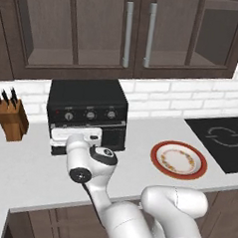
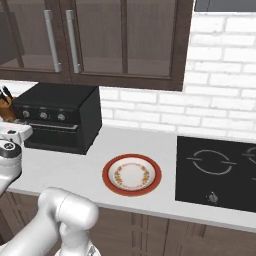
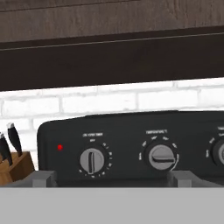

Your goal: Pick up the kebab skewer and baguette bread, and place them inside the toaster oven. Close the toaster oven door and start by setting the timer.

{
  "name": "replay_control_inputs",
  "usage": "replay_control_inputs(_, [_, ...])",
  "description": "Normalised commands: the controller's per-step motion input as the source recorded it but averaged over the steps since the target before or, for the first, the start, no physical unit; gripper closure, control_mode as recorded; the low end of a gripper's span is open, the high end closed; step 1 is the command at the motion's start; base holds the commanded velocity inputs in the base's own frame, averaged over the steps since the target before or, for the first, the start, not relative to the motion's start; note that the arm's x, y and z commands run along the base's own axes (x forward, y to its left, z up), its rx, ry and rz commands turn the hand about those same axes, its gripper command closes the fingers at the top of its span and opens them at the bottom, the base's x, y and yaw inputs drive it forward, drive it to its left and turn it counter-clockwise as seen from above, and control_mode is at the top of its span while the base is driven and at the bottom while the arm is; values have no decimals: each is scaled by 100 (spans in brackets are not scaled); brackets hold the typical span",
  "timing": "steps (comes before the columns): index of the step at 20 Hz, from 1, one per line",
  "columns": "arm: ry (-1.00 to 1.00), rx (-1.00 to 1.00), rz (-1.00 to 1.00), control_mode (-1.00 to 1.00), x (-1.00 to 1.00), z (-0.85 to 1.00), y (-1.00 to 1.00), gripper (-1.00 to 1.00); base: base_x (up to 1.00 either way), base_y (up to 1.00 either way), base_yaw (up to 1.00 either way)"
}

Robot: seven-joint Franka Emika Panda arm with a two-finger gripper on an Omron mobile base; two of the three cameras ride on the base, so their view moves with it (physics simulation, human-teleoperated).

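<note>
The black toaster oven (image 1: 87,96) stands on the counter against the brick wall, with three round knobs in a row under its top edge. Its door (image 2: 52,136) looks closed, upright against the front. My gripper (image 1: 75,137) hovers just in front of the oven face, open and holding nothing. In the hand view my gripper (image 3: 112,178) faces the knob row, with its fingertips (image 3: 41,178) spread wide below the left knob (image 3: 92,160) and the middle knob (image 3: 161,156). A small red light (image 3: 60,147) glows left of the knobs. The kebab skewer and baguette bread are out of view.
A red-rimmed plate (image 1: 178,160) lies bare on the counter right of the oven. A wooden knife block (image 1: 11,118) stands to the oven's left. A black cooktop (image 1: 220,139) is set in at the far right. Dark glass-front cabinets (image 1: 126,31) hang above.
</note>
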Motion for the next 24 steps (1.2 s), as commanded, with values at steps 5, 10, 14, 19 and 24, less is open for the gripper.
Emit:
replay_control_inputs(5, [0, 3, -4, -100, 0, 1, 5, -100, 0, 0, 0])
replay_control_inputs(10, [0, 1, -3, -100, 2, 0, 10, -100, 0, 0, 0])
replay_control_inputs(14, [0, 0, 0, -100, 14, 0, 2, -100, 0, 0, 0])
replay_control_inputs(19, [0, 0, 0, -100, 18, 0, 0, -100, 0, 0, 0])
replay_control_inputs(24, [0, 0, 0, -100, 27, -1, 0, -100, 0, 0, 0])
